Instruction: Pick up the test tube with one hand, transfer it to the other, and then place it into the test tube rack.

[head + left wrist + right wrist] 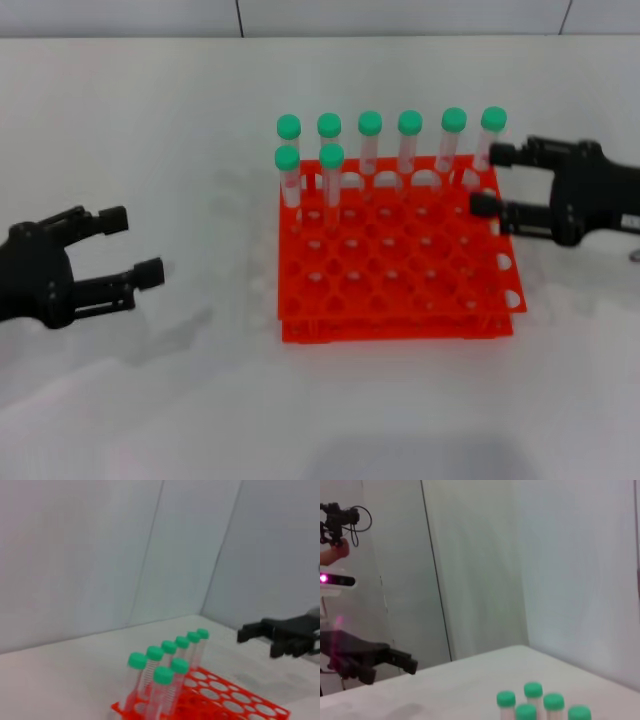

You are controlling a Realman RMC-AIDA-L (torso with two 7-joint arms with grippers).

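The right gripper [485,180] hangs spread at the test tube rack's [400,290] far right corner — just in front of the test tube [489,140] there, empty. The left gripper [135,247] waits spread, well left of the rack.

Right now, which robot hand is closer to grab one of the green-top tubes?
The right gripper. Its open fingers reach the far right corner of the test tube rack, just in front of the end test tube in the back row. The left gripper is open too, but sits well away from the rack.
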